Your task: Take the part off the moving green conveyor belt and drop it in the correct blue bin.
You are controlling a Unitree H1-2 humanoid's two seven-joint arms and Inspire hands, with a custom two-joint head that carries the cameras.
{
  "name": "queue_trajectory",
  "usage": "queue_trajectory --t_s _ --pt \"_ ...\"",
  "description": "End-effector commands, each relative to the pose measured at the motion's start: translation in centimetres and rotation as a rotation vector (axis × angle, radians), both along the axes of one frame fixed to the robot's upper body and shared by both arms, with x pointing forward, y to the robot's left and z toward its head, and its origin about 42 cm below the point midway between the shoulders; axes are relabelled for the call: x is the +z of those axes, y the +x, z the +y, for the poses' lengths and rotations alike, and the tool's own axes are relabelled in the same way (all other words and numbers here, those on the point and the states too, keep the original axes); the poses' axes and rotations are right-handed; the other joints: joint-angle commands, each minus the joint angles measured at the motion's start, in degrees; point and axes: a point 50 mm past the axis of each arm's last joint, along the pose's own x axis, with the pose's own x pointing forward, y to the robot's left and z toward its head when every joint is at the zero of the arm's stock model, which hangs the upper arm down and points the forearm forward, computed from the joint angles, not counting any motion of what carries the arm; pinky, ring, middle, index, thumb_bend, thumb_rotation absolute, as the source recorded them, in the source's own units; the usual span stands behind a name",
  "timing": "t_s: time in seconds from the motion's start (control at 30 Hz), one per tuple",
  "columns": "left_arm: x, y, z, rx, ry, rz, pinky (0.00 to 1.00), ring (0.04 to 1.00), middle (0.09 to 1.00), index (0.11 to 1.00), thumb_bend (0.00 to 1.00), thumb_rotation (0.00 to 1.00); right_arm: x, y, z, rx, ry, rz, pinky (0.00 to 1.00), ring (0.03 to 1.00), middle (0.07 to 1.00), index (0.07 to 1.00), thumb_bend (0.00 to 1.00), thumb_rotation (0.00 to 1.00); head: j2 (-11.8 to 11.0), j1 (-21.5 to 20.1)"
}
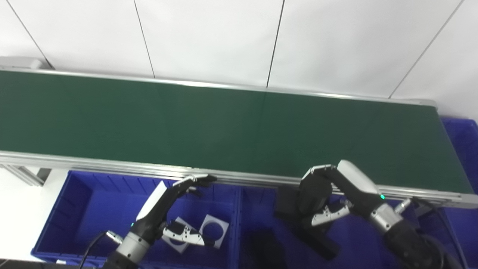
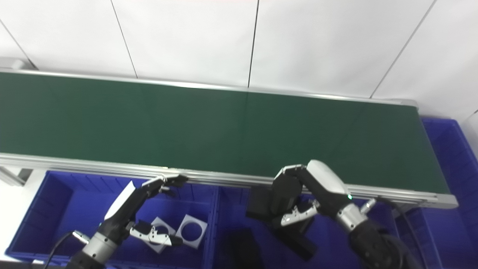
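The green conveyor belt runs across the view and carries no part. My right hand hangs just past the belt's near rail, over the middle blue bin. Its fingers are curled down and shut on a thick, rounded black part. More black parts lie on that bin's floor. My left hand hovers open over the left blue bin, fingers stretched toward the rail and holding nothing. Below it lie two white square plates with round holes.
A third blue bin stands past the belt's right end. The belt's aluminium near rail runs right above the bins. A white wall is behind the belt.
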Motion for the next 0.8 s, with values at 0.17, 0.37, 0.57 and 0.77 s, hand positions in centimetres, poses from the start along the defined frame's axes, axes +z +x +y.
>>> queue_trajectory --t_s 0.17,0.37,0.57,0.77 --pt "1.6 0.6 -0.5 0.004 -0.012 -0.035 0.65 0.761 0.803 0.775 0.94 0.15 0.1 1.6 -0.7 0.024 -0.169 0.052 0.35 0.37 0.473 0.54 0.51 0.0 1.0 0.4" --pt "1.8 0.7 -0.4 0.005 -0.004 -0.035 0.65 0.76 0.806 0.777 0.94 0.18 -0.7 2.1 -0.6 0.046 -0.261 0.065 0.34 0.37 0.463 0.545 0.51 0.0 1.4 0.4" --pt "1.9 0.7 -0.4 0.007 -0.005 -0.042 0.64 0.755 0.802 0.775 0.94 0.18 -1.3 2.0 -0.2 0.107 -0.399 0.123 0.41 0.393 0.498 0.543 0.51 0.0 1.4 0.2" --pt "1.9 0.6 -0.3 0.007 -0.012 -0.037 0.65 0.763 0.803 0.773 0.94 0.16 -1.3 1.3 0.8 0.166 -0.587 0.168 0.57 0.724 0.802 0.738 0.79 0.23 1.5 0.2"
